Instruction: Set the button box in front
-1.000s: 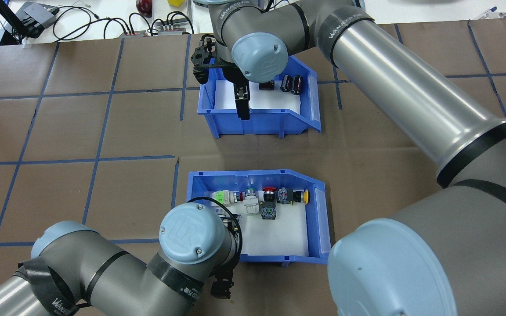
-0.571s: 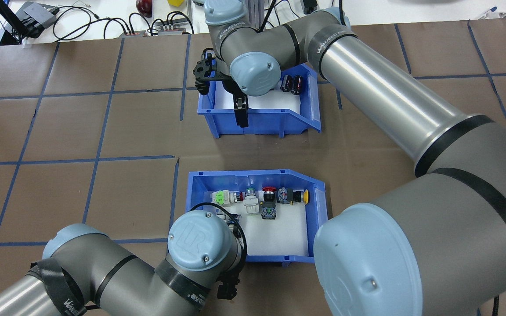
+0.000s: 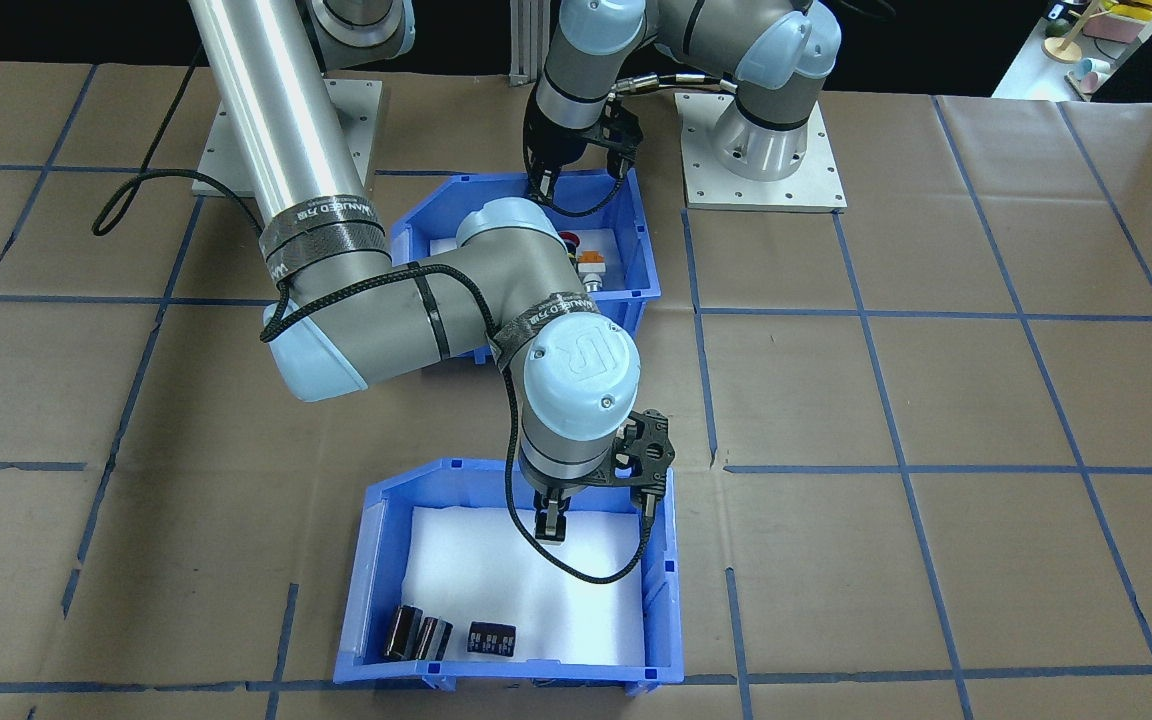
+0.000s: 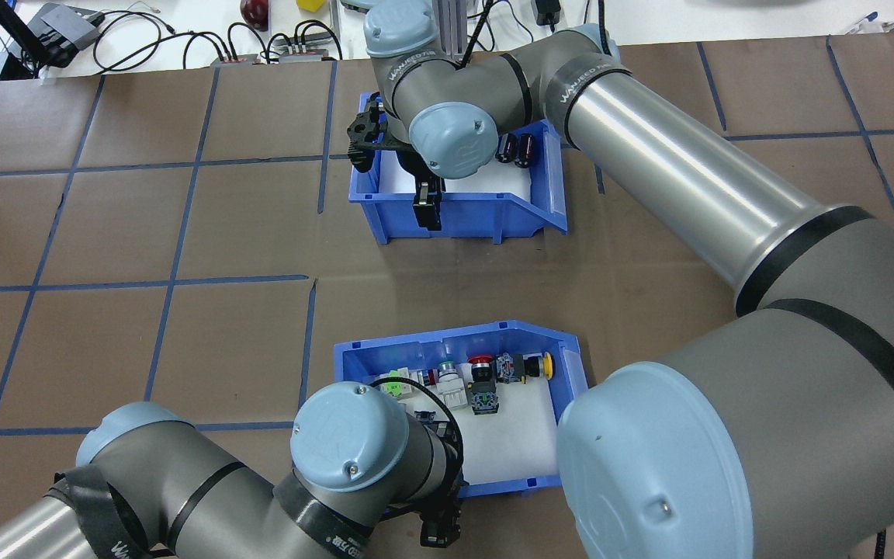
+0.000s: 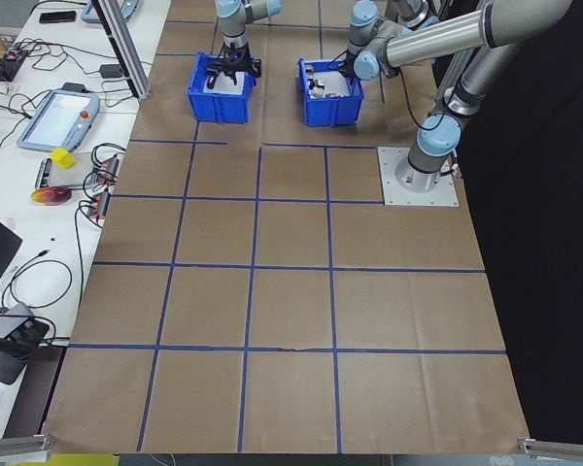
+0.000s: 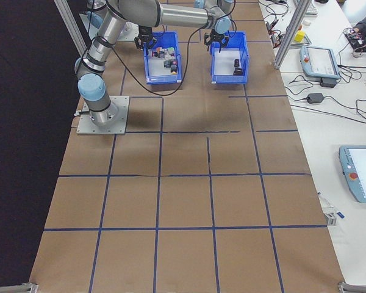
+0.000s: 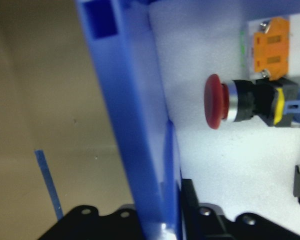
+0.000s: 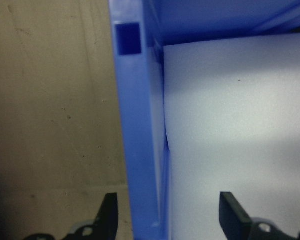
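i have the left gripper [image 4: 435, 519] clamped on the near wall of the button box [image 4: 567, 365] beside the robot, while the right gripper [image 3: 596, 512] straddles the other bin's [image 3: 373, 560] wall, jaws apart, not yet pinching it.

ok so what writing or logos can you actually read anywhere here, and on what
"WANJEED", then characters too small to read: black strap around the right arm's silver tube.
"UR" logo: pale blue round joint cap on the right arm's wrist.
"WANJEED": black strap on the left arm.
Markings on the switches in the blue plastic button box: too small to read.
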`<state>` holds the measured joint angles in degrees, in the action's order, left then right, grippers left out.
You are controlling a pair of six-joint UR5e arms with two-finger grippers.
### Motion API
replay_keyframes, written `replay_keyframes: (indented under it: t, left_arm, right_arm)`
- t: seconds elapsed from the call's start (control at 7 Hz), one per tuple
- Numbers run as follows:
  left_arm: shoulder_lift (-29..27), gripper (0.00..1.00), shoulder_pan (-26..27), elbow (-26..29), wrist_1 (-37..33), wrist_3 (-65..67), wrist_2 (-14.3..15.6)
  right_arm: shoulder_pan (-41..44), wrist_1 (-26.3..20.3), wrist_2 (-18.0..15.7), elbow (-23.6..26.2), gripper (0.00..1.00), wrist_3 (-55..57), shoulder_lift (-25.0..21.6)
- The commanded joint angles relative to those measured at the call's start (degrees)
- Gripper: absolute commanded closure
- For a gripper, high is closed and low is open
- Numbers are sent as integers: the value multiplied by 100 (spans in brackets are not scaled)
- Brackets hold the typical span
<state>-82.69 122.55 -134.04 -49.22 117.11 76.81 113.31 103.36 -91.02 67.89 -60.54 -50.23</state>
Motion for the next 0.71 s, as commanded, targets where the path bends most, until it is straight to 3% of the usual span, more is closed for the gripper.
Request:
replay_keyframes:
  t: [0.0, 0.14, 0.29, 0.57]
  left_arm:
    - [409, 100, -73, 262, -226, -56, 18]
    - [638, 100, -117, 551, -1003, -300, 27]
    - [710, 100, -126, 824, -1515, -538, 175]
    - [754, 100, -152, 1063, -1827, -549, 377]
  right_arm:
    - [-2, 0, -39, -4, 77, 16, -127]
    - [7, 0, -48, -13, 91, 25, -197]
    - [-2, -9, -48, -13, 94, 25, -320]
    - [-238, -113, -144, 65, 94, -1, -740]
